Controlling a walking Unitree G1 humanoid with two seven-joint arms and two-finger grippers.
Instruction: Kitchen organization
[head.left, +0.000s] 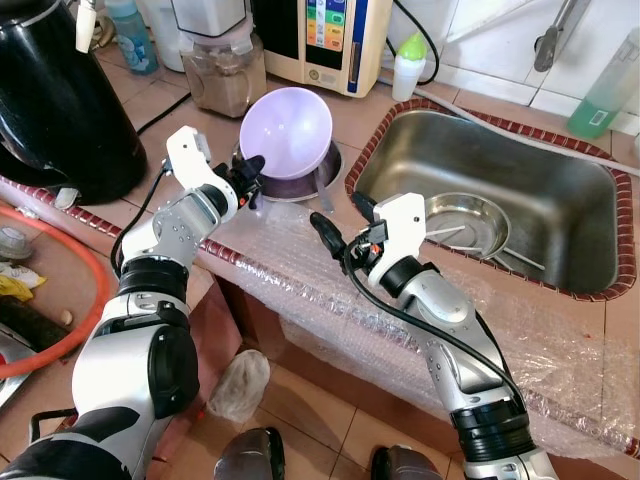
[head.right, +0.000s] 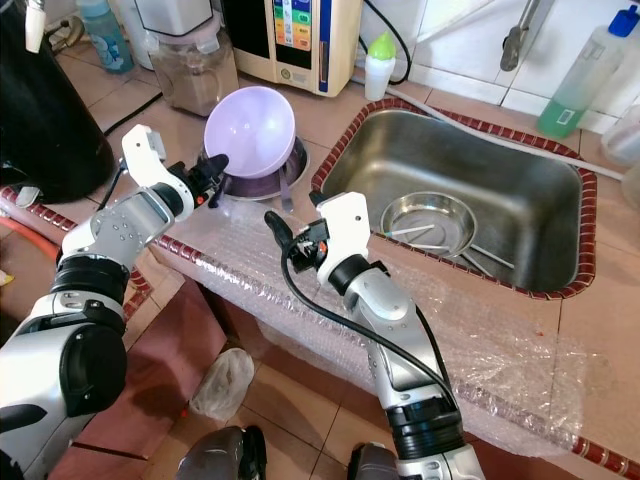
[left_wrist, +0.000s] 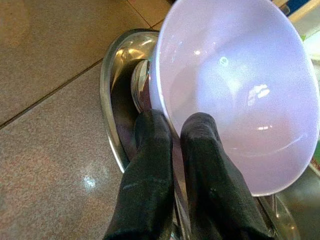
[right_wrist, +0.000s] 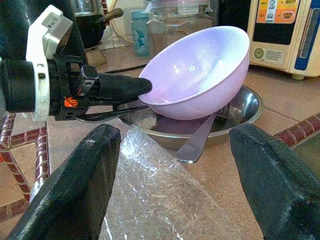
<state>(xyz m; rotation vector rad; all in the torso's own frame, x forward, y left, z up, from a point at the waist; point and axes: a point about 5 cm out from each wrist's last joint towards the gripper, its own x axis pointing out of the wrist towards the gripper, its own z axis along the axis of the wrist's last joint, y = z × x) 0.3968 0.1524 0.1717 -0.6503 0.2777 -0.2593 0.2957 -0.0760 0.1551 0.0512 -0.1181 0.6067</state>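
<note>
Right gripper (head.left: 340, 224): nearest the head camera, held above the bubble wrap (head.left: 300, 260) on the table's front edge; jaws stood wide apart and held nothing.
Left gripper (head.left: 252, 174): jaws were closed on the near rim of the lilac bowl (head.left: 288, 130), one finger inside the rim and one outside.
Lilac bowl: tilted on edge, its hollow turned up and toward the robot, its underside resting in the steel dish (right_wrist: 240, 112).
Steel dish: sat on the tiled table (head.left: 150, 105) directly beyond the left jaws and ahead of the open right jaws.
Utensil handle (right_wrist: 197, 145): flat metal, it stuck out from under the bowl over the dish's rim toward the right jaws.
Sink (head.left: 560, 200): to the right of the right jaws, it held a steel pan (head.left: 465, 222) with cutlery.
Beyond the bowl: a glass jar (head.left: 220, 70) and a cream appliance (head.left: 320, 40) stood at the back of the table.
</note>
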